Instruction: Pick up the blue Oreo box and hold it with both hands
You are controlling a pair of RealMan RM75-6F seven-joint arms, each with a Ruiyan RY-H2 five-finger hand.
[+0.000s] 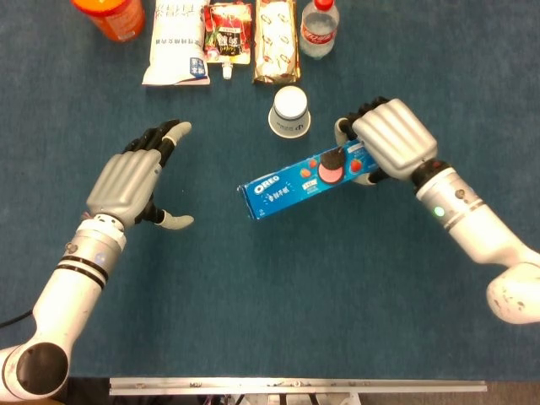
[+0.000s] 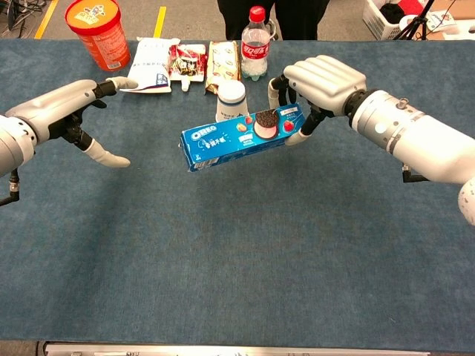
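Note:
The blue Oreo box hangs above the table, tilted with its left end lower. My right hand grips its right end from the right side, fingers wrapped around it. My left hand hovers to the left of the box with fingers spread and thumb out, holding nothing. A gap of bare cloth separates it from the box's left end.
An upturned white paper cup stands just behind the box. Along the back edge sit an orange canister, a white bag, two snack packs and a cola bottle. Blue cloth covers the table.

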